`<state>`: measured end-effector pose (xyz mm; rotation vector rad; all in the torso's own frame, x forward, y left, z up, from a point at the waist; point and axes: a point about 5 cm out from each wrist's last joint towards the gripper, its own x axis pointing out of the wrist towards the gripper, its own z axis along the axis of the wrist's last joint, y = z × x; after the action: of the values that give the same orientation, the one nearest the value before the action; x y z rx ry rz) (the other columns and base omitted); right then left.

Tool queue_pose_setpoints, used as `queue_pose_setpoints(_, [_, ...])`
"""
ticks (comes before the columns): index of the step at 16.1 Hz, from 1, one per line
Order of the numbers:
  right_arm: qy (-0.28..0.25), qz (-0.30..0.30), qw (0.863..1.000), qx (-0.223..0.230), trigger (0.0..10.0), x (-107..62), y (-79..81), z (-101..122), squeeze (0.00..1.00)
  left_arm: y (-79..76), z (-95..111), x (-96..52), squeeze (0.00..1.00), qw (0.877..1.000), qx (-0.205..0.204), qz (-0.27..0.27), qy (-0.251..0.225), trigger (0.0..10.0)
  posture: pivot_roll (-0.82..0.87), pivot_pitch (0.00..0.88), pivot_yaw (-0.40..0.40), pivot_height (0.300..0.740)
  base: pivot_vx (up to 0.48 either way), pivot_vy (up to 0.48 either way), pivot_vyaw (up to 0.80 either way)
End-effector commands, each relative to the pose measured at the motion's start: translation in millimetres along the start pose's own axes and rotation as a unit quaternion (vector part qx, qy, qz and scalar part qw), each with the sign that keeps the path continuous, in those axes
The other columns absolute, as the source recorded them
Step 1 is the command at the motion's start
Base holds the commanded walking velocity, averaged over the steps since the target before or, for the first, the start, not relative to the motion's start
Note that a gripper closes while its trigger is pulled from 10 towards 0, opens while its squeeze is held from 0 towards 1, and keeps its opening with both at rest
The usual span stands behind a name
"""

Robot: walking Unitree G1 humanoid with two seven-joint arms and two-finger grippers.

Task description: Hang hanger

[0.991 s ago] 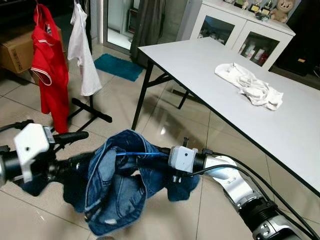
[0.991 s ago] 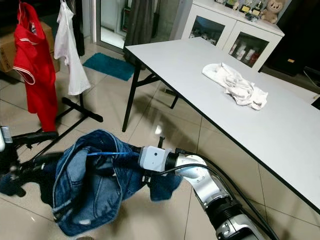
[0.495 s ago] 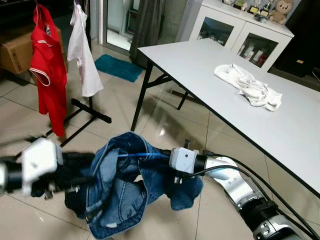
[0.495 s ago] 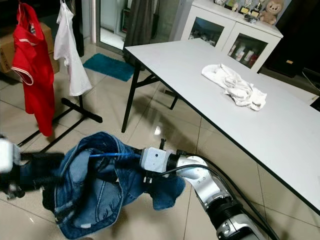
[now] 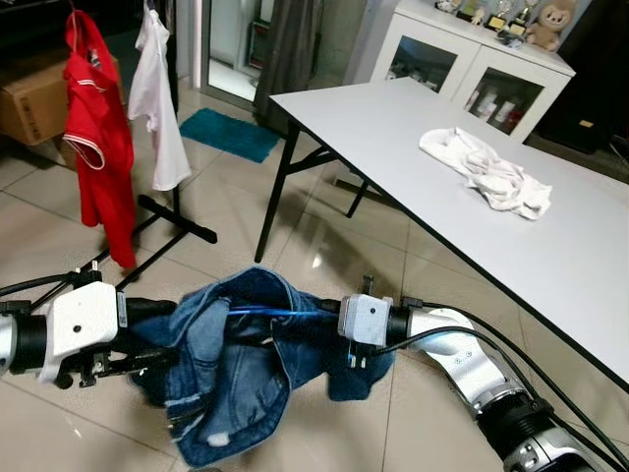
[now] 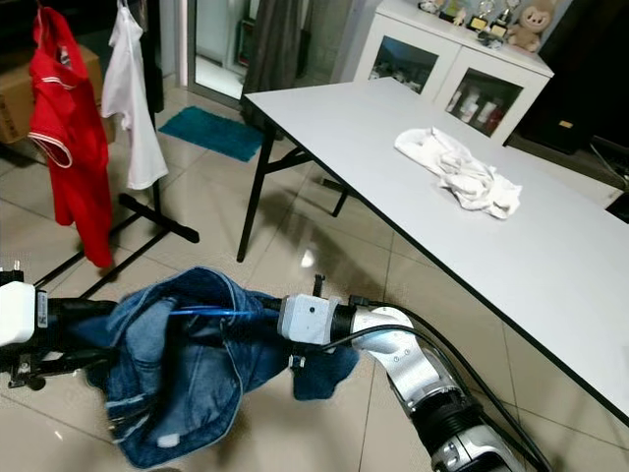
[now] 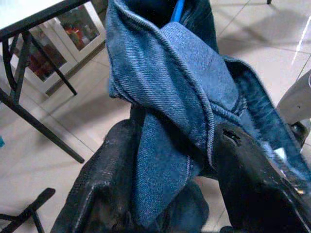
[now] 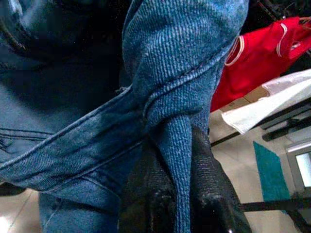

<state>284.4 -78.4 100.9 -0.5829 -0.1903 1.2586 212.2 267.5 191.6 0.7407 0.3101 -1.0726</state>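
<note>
Nearest of all, a pair of blue jeans (image 5: 231, 369) hangs in the air between the two arms, well short of the clothes rack (image 5: 172, 211) that stands beyond it on the tile floor (image 5: 324, 226). The jeans are held up around a blue hanger (image 5: 257, 312), of which only a thin bar shows inside the open waist; that is probably why both arms stay level and close together, to keep the cloth from sliding off while it is carried. The left gripper (image 7: 160, 170) has a band of denim running between its two black fingers (image 7: 104, 189), which sit apart with the cloth between them, so it looks closed on the jeans loosely at most. The right gripper (image 8: 177, 165) has its fingers pressed together on a narrow fold of the jeans. Whether either one also pinches the hanger I cannot tell, since the denim covers it, and the hook is buried somewhere in the folds. Farther off, on the rack, a red shirt (image 5: 98, 147) and a white shirt (image 5: 157, 93) hang side by side; the top rail is cut off by the frame edge, so free space for one more hanger cannot be judged. To the right of the rack stands a white table (image 5: 393, 128) with a crumpled white cloth (image 5: 482, 169) on it.
</note>
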Motion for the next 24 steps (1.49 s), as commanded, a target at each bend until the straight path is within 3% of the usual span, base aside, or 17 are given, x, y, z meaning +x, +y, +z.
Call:
queue_pose_setpoints(1, [-0.010,-0.013,1.000,0.003,0.0,-7.1,-5.1,2,0.00,3.7,4,-3.1,0.00,1.000,0.016,-0.001,0.006,10.0,0.27,0.041,-0.190,0.740,0.000,0.000,0.00])
queue_pose_setpoints(3, [0.007,-0.014,1.000,0.002,0.0,-11.1,-5.1,-5,0.00,8.8,14,-13.5,0.00,1.000,0.016,0.015,-0.008,10.0,0.27,0.042,-0.186,0.740,0.000,0.000,0.00])
queue_pose_setpoints(7, [-0.007,-0.001,1.000,0.010,0.0,-9.8,-1.2,-2,0.00,2.7,4,-12.8,0.00,1.000,0.013,0.001,0.016,10.0,0.28,0.050,-0.189,0.740,0.000,0.000,0.00])
queue_pose_setpoints(9, [-0.034,0.011,0.999,0.011,0.0,-6.0,0.7,7,0.00,-10.0,-6,-0.6,0.00,1.000,-0.009,-0.023,0.016,10.0,0.28,0.052,-0.191,0.740,0.000,0.000,0.00])
queue_pose_setpoints(19, [-0.083,0.034,0.996,-0.006,0.0,3.1,4.0,30,0.00,-19.5,-4,25.9,0.00,0.999,-0.010,-0.047,-0.022,10.0,0.27,0.056,-0.193,0.740,0.000,0.000,0.00])
queue_pose_setpoints(20, [-0.085,0.030,0.996,-0.004,0.0,2.9,1.7,31,0.00,-22.5,-4,27.3,0.00,0.997,-0.017,-0.064,-0.027,0.0,0.27,0.055,-0.192,0.740,0.000,0.000,0.00])
queue_pose_setpoints(21, [-0.085,0.029,0.996,-0.003,0.0,2.7,0.9,31,0.00,-23.8,-4,27.5,0.00,0.997,-0.021,-0.070,-0.031,0.0,0.27,0.055,-0.192,0.740,0.000,0.000,0.00])
queue_pose_setpoints(23, [-0.082,0.023,0.996,0.002,2.3,0.8,-1.7,29,0.00,-28.5,2,27.4,0.00,0.994,-0.036,-0.093,-0.054,0.0,0.27,0.051,-0.191,0.740,0.000,0.000,0.00])
queue_pose_setpoints(24, [-0.082,0.020,0.996,0.002,4.3,0.3,-3.1,29,0.00,-29.0,3,27.7,0.00,0.993,-0.035,-0.095,-0.056,0.0,0.27,0.050,-0.191,0.740,0.000,0.000,0.00])
